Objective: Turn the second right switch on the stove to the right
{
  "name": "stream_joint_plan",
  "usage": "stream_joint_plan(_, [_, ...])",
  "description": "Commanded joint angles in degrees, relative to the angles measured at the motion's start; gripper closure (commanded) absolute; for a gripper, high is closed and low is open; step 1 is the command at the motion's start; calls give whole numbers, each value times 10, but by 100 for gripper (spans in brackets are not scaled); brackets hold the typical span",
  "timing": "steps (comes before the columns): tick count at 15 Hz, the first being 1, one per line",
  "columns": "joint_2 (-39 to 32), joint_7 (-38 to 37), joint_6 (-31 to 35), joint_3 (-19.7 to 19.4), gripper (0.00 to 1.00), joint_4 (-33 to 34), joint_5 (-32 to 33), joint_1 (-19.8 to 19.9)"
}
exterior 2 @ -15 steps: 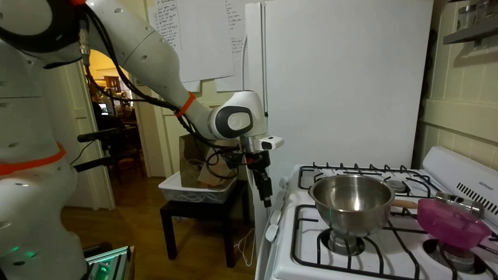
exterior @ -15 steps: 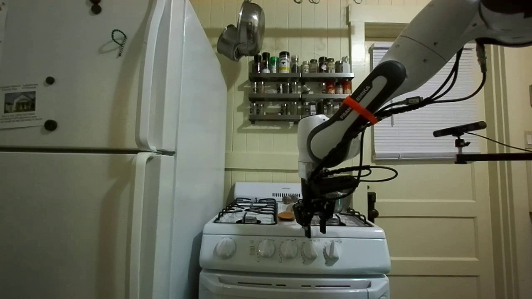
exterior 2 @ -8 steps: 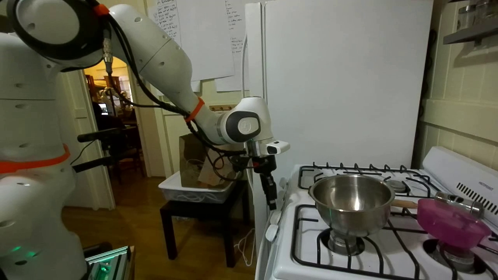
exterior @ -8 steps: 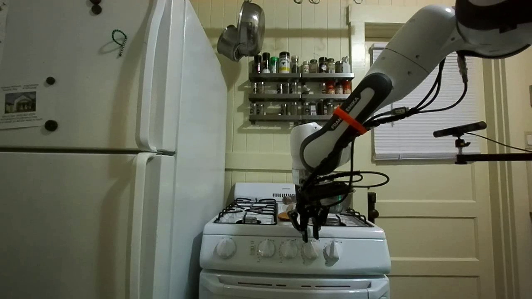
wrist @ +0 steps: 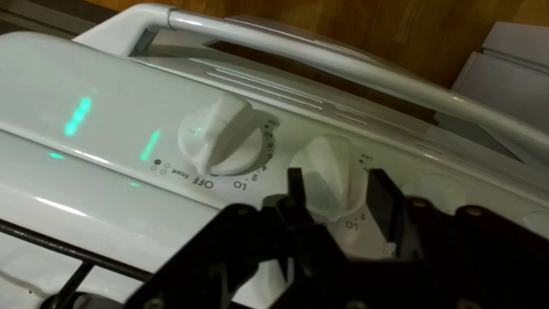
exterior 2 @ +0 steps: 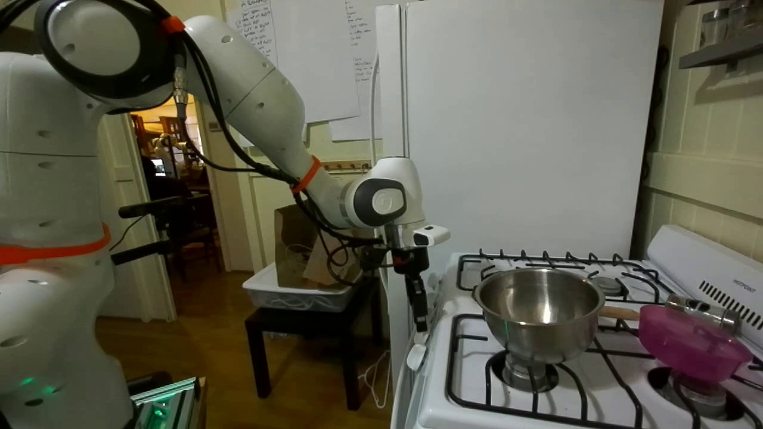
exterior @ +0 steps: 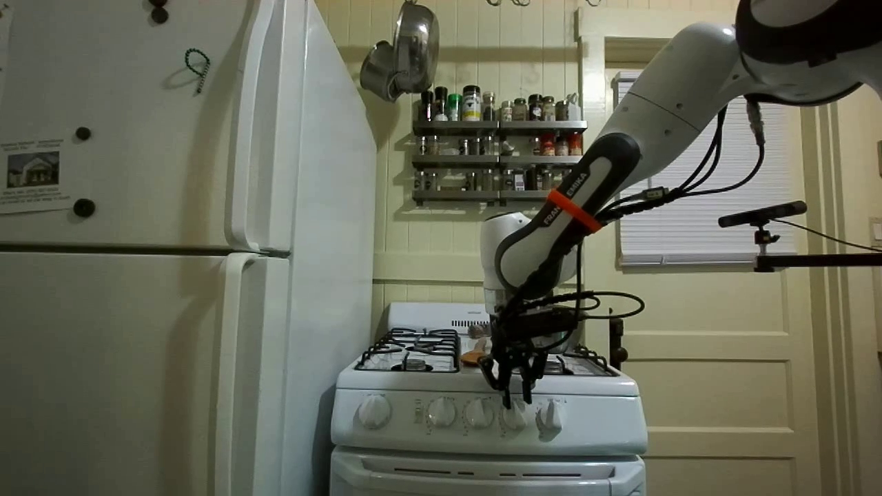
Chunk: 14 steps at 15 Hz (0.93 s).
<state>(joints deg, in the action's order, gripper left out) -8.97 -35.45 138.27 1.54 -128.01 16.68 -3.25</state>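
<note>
The stove (exterior: 599, 420) is white, with a row of white knobs on its front panel; it also shows at the right in an exterior view (exterior 2: 438, 399). The second right switch (exterior: 514, 416) is partly covered from above by my gripper (exterior: 517, 401). In the wrist view the switch (wrist: 328, 171) lies between my two black fingertips (wrist: 336, 180), with its ridge end between the partly hidden OFF mark and LO. My gripper is open, pointing down, its fingers apart on either side of the knob. In an exterior view the fingertips (exterior 2: 422, 328) are right at the knob's edge (exterior 2: 421, 338).
The end knob (wrist: 221, 135) sits close beside, and the middle knob (exterior: 479, 413) on the other side. The oven handle (wrist: 300, 47) runs along the front. A metal bowl (exterior 2: 539, 322) and a pink item (exterior 2: 691, 345) stand on the grates. The refrigerator (exterior: 331, 207) stands beside the stove.
My arm has moved forward and down, bringing the gripper from above the knob row onto the second right switch. The fingers are slightly closer together than before.
</note>
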Motion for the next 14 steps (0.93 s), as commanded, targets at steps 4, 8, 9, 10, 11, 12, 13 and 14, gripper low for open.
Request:
stream_joint_plan(4, [-17,-34,-7,-14,80,11,-3,-17])
stream_joint_plan(8, [-17,-40,-9,-16,100,14,-12,-17])
stream_joint_plan(9, [-15,-45,-9,-17,98,13,-12,-17])
stream_joint_plan(10, [-15,-46,-8,-17,97,12,-17,-15])
stream_joint_plan(11, [-13,-46,-6,-19,97,10,-21,-12])
stream_joint_plan(12, [-11,-48,-4,-20,97,9,-24,-11])
stream_joint_plan(13, [-7,-49,1,-22,97,5,-32,-8])
stream_joint_plan(14, [0,-48,13,-23,97,-4,-59,-2])
